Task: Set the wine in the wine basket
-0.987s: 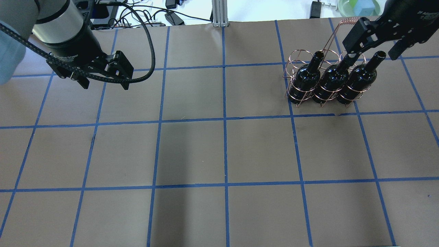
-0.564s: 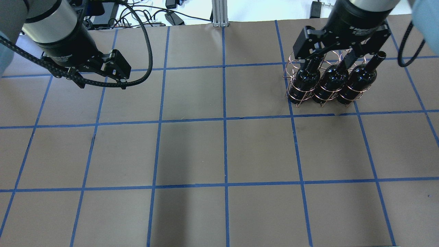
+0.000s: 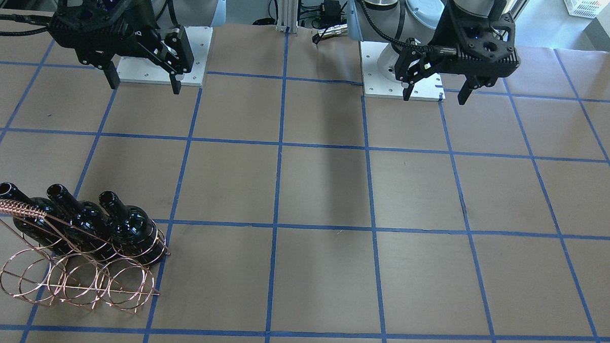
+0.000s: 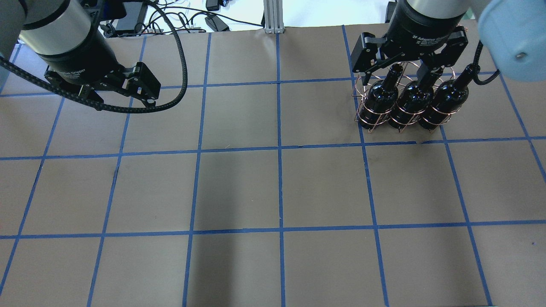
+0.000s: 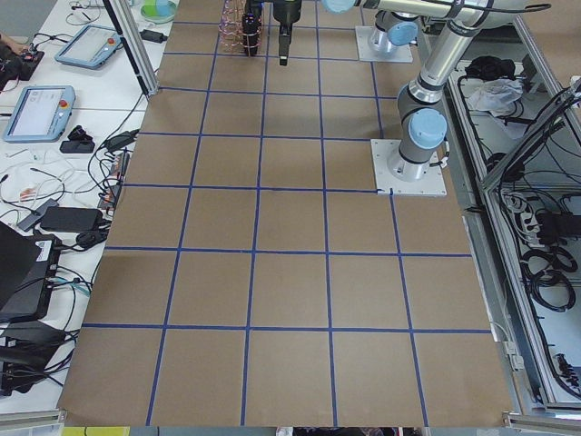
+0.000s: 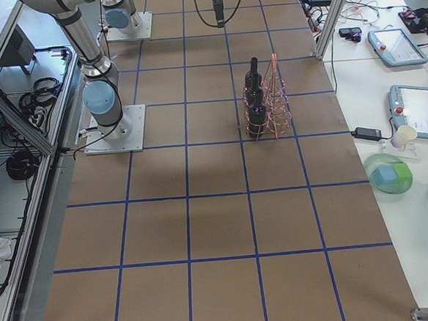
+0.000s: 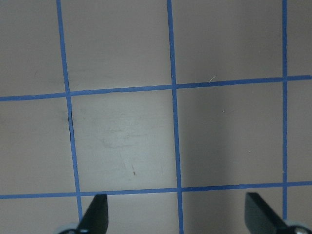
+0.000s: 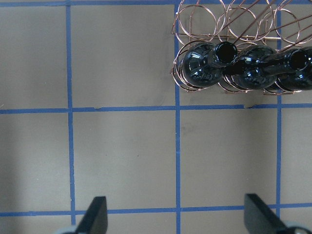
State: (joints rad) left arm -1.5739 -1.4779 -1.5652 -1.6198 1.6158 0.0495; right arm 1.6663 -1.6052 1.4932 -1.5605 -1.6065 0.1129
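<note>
Three dark glass wine bottles [image 4: 411,100] stand upright side by side in the copper wire basket [image 4: 361,82] at the table's far right. They fill the row of hoops nearer the robot. The other row is empty in the front view [image 3: 78,285]. The bottles [image 3: 80,222] also show in the right wrist view [image 8: 202,66]. My right gripper [image 4: 394,72] is open and empty. It hangs high above the table on the robot's side of the basket [image 3: 143,82]. My left gripper [image 4: 123,100] is open and empty, high over bare table [image 3: 434,92].
The table is brown paper with a blue tape grid [image 4: 279,149]. The basket's braided handle [image 3: 9,208] rises above the bottle necks. Cables and devices [image 4: 179,19] lie beyond the table's far edge.
My right arm has swung in from the right and now sits across the basket in the overhead view, clear of the bottles. My left gripper has drifted slightly left and up in the view.
</note>
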